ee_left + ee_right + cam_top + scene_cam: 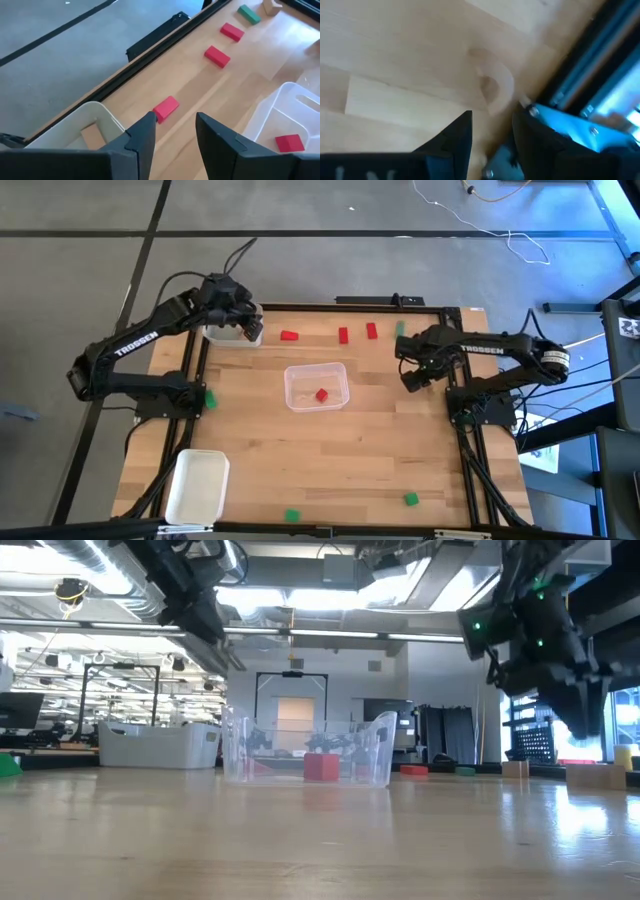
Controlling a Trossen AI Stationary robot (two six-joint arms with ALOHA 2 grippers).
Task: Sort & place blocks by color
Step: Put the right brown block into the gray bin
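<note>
Three red blocks [289, 335] [343, 334] [371, 330] lie in a row near the far edge, with a green block [400, 328] past them. One red block [321, 394] lies in the clear tray [340, 372] at the table's middle. A tan block [92, 136] lies in the small white tray [222, 337] at the far left. Other green blocks [210, 398] [292, 515] [410, 499] lie scattered. My left gripper [175, 130] hovers open and empty above the small white tray's edge, near the nearest red block [166, 108]. My right gripper [412, 380] hangs open and empty over a tan block at the table's right.
A larger white tray [197, 485] stands at the near left corner. In the low view, tan blocks [595, 775] [515, 768] sit toward the right. The black frame rail [395, 302] runs along the far edge. Bare wood lies between the clear tray and the near edge.
</note>
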